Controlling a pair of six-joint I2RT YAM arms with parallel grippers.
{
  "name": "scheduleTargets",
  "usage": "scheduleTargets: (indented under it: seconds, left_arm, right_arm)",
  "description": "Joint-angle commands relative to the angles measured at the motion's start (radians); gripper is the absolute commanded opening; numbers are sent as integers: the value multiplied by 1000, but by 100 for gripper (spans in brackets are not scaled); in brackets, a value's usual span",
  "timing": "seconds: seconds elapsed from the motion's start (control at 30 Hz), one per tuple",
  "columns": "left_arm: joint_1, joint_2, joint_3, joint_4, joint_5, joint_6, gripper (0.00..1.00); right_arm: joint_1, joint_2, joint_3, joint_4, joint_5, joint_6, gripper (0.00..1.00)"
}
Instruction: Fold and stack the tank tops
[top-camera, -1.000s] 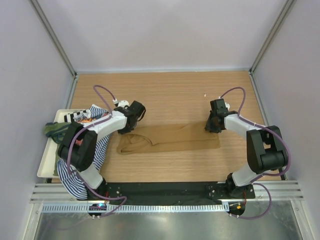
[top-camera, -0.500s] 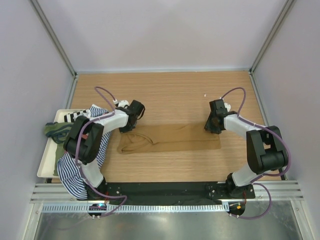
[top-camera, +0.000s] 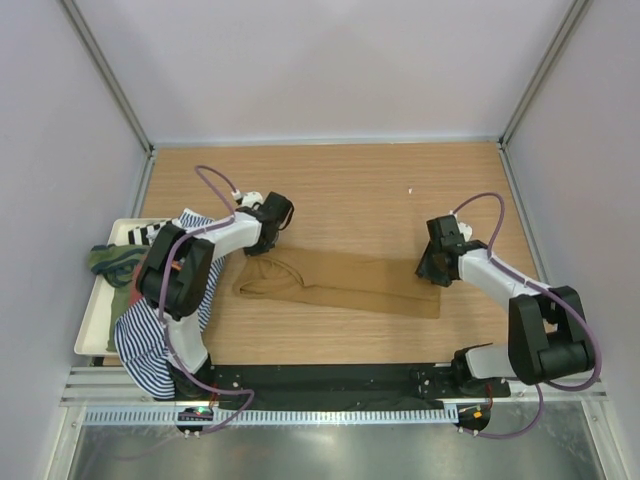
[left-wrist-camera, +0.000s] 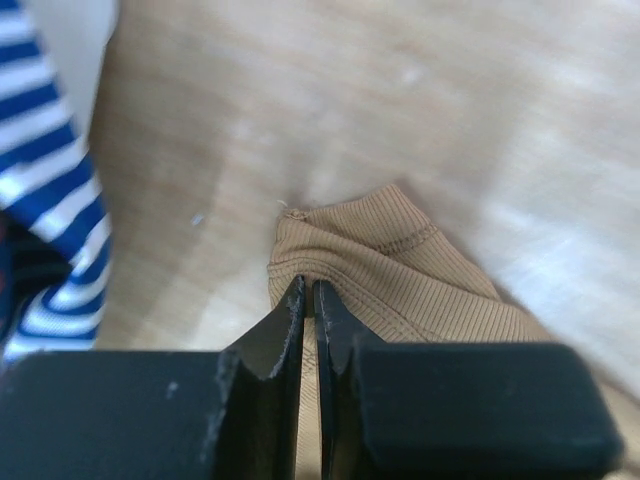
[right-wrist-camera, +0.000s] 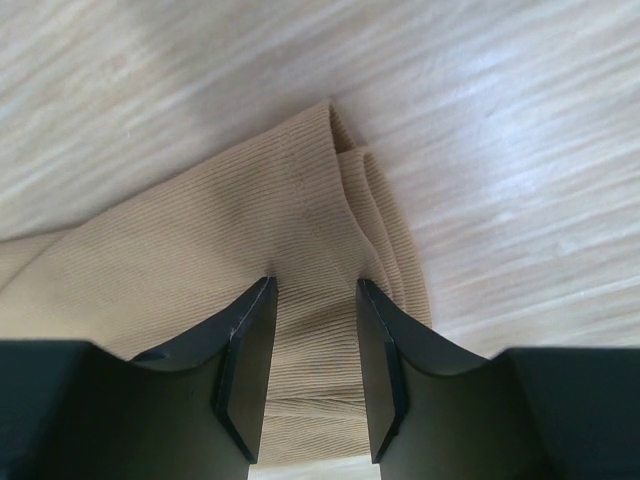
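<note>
Left gripper (top-camera: 264, 230) stands over the 10 o'clock corner of the tan tank top (top-camera: 340, 283), which lies folded lengthwise mid-table. Right gripper (top-camera: 433, 268) sits at its 3 o'clock end. Left wrist view: jaws pinched tight on a sliver of its edge. Right wrist view: jaws apart astride the layered hem; grip cannot be confirmed. Risk: the thin pinch may slip under tension, spoiling the fold.
</note>
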Motion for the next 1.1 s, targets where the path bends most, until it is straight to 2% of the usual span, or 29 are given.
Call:
scheduleTargets:
  seconds: [0.0,0.27,0.37,0.53,0.77,0.87,1.03,1.07]
  left_arm:
    - [8,118,116,60,63,19,6]
    - [19,318,376,-15,94,68,4]
    - [22,407,506,-62,109,99,4]
    - [24,545,781,-131,138,139,3]
    - [24,769,1216,-225,306,197,5]
    - [24,841,1312,-218,333,213,6]
    - [24,870,1329,-116,396,227,9]
    - [24,872,1347,-107,407,227,16]
  right_arm:
    - [0,-59,-37,-27,-90,24,44]
    - [15,-129,-94,-56,-149,35,45]
    - [72,-126,-120,-59,-163,64,45]
    - [181,-149,-103,-109,-110,110,45]
    - [328,-137,-65,-186,-117,104,44]
    - [365,-142,-80,-179,-135,103,44]
    - [516,-114,-91,-151,-155,181,45]
    - [538,-111,-91,-146,-150,195,45]
